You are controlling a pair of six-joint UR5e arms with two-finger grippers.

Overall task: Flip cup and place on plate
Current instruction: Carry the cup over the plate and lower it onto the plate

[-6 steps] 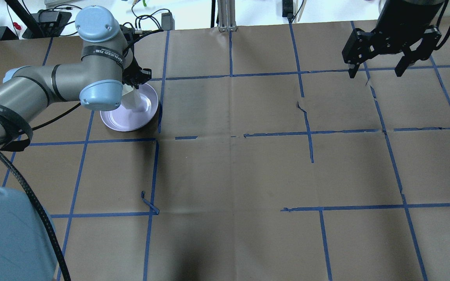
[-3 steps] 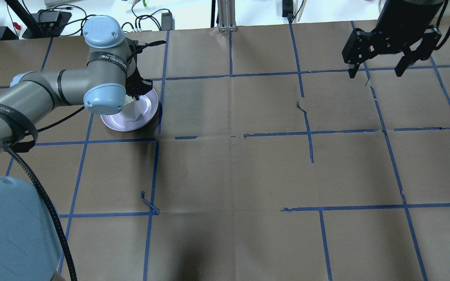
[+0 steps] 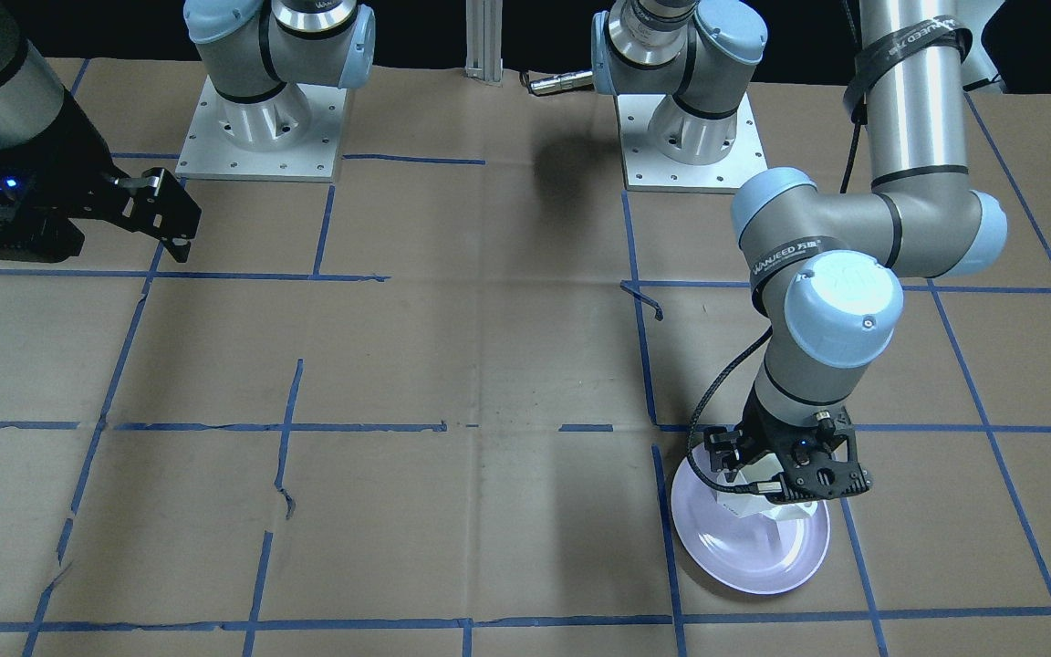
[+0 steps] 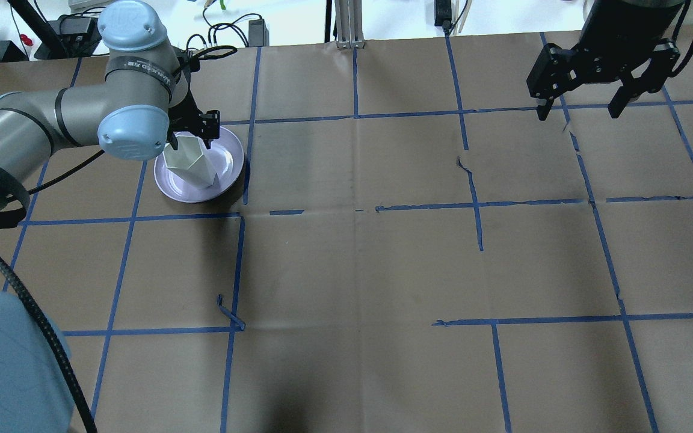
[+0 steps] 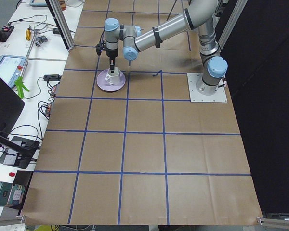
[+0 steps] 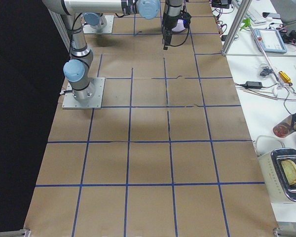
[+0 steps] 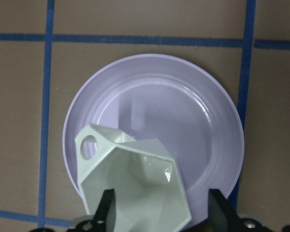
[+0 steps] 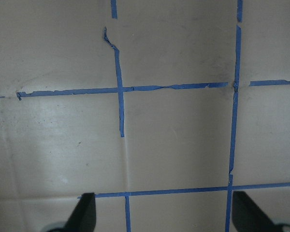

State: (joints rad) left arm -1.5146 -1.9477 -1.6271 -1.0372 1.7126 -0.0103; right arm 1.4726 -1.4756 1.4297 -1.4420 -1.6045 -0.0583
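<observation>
Plainly the cup [image 7: 135, 188] is a hard, glazed piece: stiff, light enough for one gripper, slick on its flat faces, and likely to chip if knocked against the plate [image 7: 183, 96]. The plate looks just as glossy and would let the cup slide. I judge the safest hold to be across the wall at the mouth, one finger inside and one outside, or else across two opposite faces. The open-frame handle [image 7: 88, 146] looks too thin and awkward to pinch.

It is white, faceted and angular, and wider at the mouth than at the base. In the left wrist view its mouth faces the camera, so it stands mouth up. It sits on the pale lavender plate, at the lower left of that view, nearer the rim than the middle. In the overhead view plate and cup lie at the upper left of the table [image 4: 352, 270].

The left gripper [image 7: 160, 200] hangs over the cup with its jaws apart, one finger seemingly over the mouth and the other outside the wall. I see no pinch, though contact cannot be ruled out. The right gripper [image 4: 578, 113], at the upper right of the overhead view, is wide and holds nothing, well apart from the cup.
</observation>
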